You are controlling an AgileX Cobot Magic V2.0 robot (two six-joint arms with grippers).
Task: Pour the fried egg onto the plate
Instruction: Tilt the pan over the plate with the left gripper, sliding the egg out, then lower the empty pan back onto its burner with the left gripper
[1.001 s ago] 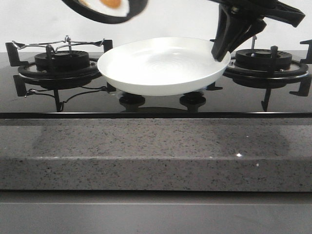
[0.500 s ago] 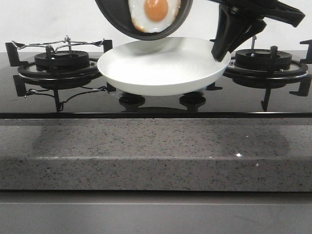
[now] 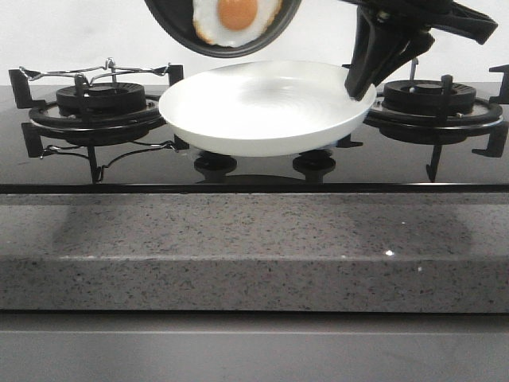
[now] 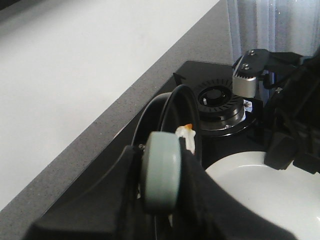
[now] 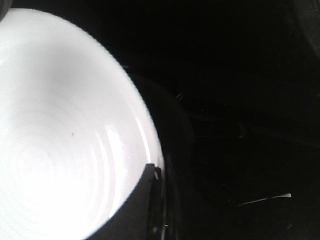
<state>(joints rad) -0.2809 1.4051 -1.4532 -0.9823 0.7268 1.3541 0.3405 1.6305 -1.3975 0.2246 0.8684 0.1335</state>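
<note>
- Step in hand: the pour itself. The black frying pan hangs tilted above the far left part of the plate, its inner face turned toward the front camera.
- Fried egg: white with an orange yolk, lying against the tilted pan's inner face; none of it has reached the plate.
- Plate: a glossy white dish, empty, held clear of the black glass hob between the left burner and the right burner.
- Left gripper: its dark fingers are clamped on the pan's pale grey-green handle, as the left wrist view shows.
- Right gripper: pinched on the plate's right rim; the right wrist view shows one finger lying over that rim.
- Next move, as a judgement: a steeper tilt with the pan's lower lip kept over the plate's middle, so the egg slides off inside the rim; the plate must be held level.
- Writing: no brand, label or lettering can be read in any view.
</note>
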